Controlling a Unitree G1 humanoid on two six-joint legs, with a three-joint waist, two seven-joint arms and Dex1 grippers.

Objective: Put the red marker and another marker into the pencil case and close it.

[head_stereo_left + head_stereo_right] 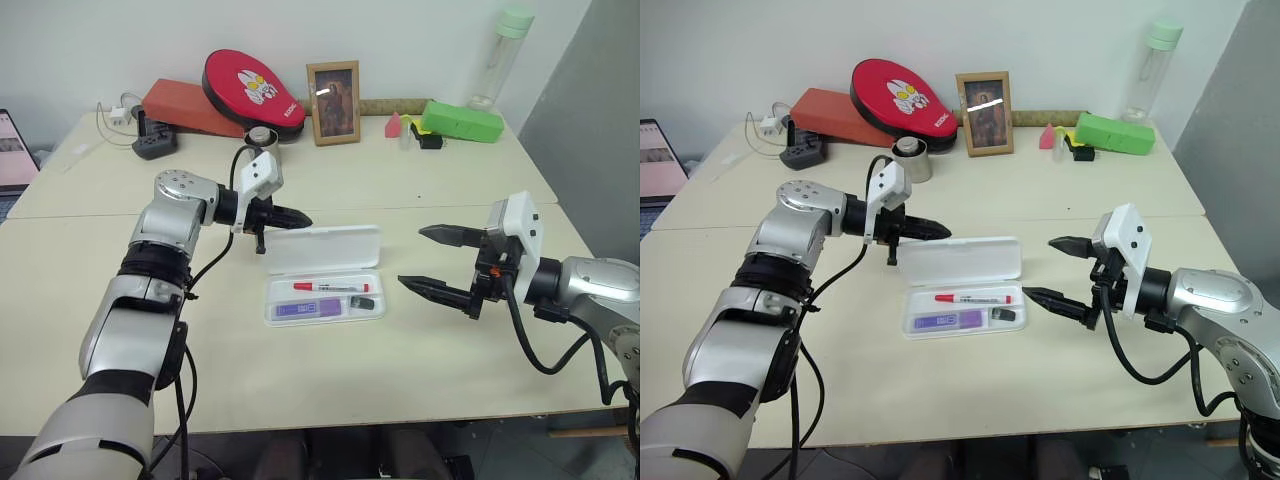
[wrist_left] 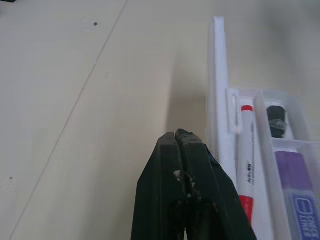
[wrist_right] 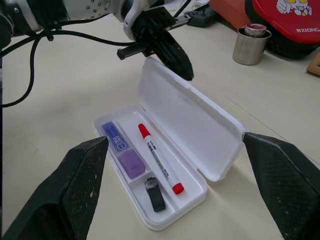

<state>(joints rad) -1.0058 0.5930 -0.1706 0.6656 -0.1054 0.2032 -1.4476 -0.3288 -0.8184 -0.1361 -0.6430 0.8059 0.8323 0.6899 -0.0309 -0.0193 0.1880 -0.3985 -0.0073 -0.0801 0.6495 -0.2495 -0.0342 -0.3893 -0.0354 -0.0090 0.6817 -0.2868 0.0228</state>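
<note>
The white pencil case (image 1: 372, 296) lies open mid-table, its lid (image 1: 322, 248) standing up behind the tray. In the tray lie the red marker (image 1: 330, 288), the purple marker (image 1: 308, 309) and a small black piece (image 1: 363, 302). My left gripper (image 1: 305, 218) is shut with nothing in it, its tip just behind the lid's upper left corner; I cannot tell whether it touches. In the left wrist view the fingertips (image 2: 175, 137) sit beside the lid's edge (image 2: 218, 75). To the right of the case, my right gripper (image 1: 412, 257) stands open and apart from it.
Along the back edge stand a red pad (image 1: 252, 88), a brick-red box (image 1: 185, 108), a metal cup (image 1: 911, 158), a picture frame (image 1: 333, 102), a green box (image 1: 462, 121) and a bottle (image 1: 500, 55). A laptop (image 1: 12, 150) sits far left.
</note>
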